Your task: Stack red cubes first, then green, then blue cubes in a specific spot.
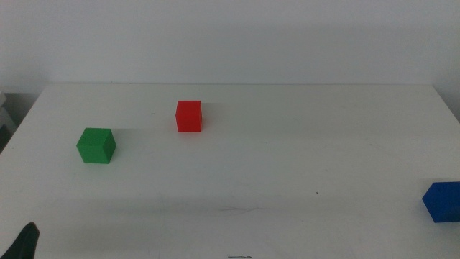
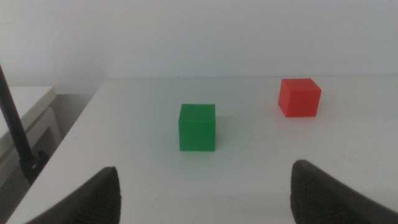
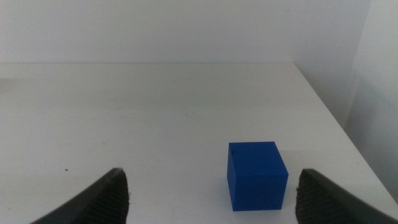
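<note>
The red cube (image 1: 189, 116) stands on the white table, left of centre toward the back, also seen in the left wrist view (image 2: 299, 98). The green cube (image 1: 96, 145) sits apart from it, nearer the table's left edge. My left gripper (image 2: 205, 173) is open and empty, short of the green cube (image 2: 198, 127); only a dark tip of it (image 1: 27, 243) shows in the middle view's bottom left corner. The blue cube (image 1: 442, 201) rests at the far right. My right gripper (image 3: 212, 174) is open with the blue cube (image 3: 256, 175) just ahead of it. Nothing marks the specific spot.
The white tabletop (image 1: 287, 165) ends near the green cube on the left and right beside the blue cube (image 3: 336, 124). A thin dark rod (image 2: 13, 118) and white furniture (image 2: 28, 102) stand off the table's left side. A plain wall rises behind.
</note>
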Robot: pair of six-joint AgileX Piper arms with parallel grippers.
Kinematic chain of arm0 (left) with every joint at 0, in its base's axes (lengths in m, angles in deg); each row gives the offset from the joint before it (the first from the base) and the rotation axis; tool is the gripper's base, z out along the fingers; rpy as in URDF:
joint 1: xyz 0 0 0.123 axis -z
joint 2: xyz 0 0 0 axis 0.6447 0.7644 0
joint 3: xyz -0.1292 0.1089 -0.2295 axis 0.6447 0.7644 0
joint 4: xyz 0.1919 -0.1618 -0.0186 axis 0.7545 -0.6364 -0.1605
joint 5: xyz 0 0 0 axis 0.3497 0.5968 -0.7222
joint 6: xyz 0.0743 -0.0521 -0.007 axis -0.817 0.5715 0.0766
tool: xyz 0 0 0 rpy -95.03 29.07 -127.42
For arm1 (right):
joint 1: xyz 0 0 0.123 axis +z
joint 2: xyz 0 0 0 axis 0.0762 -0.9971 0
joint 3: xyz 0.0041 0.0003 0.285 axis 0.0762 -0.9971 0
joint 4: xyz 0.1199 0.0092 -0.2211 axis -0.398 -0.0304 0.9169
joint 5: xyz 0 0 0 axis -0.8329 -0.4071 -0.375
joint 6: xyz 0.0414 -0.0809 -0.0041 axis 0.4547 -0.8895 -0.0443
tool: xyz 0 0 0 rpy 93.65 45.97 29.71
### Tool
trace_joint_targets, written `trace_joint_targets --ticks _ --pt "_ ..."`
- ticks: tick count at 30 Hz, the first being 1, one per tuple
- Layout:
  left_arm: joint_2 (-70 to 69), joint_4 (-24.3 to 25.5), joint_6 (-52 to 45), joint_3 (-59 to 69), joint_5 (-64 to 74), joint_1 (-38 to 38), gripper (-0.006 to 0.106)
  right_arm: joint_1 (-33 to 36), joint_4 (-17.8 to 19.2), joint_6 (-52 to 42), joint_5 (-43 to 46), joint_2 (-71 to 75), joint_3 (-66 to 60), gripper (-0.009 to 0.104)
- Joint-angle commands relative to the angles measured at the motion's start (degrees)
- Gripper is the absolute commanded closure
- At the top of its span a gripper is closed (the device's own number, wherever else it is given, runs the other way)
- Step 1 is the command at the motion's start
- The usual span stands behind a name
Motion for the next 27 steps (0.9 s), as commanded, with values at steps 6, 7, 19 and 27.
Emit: trace_joint_targets --ticks 6,7,19,27 --pt "8.0 0.0 0.6 -8.3 -2.1 4.1 0.007 0.0 0.4 -0.5 4.5 0.9 1.3 0.008" --pt "10.3 0.0 0.6 -9.7 -1.6 4.7 0.007 0.0 0.4 -0.5 4.5 0.9 1.3 0.008" --pt "44.0 -0.1 0.6 -34.1 -0.3 11.7 0.007 0.0 0.4 -0.5 4.5 0.9 1.3 0.008" --pt "60.0 -0.2 1.1 -43.6 -0.2 12.1 0.007 0.0 0.4 -0.5 4.5 0.9 1.3 0.008"
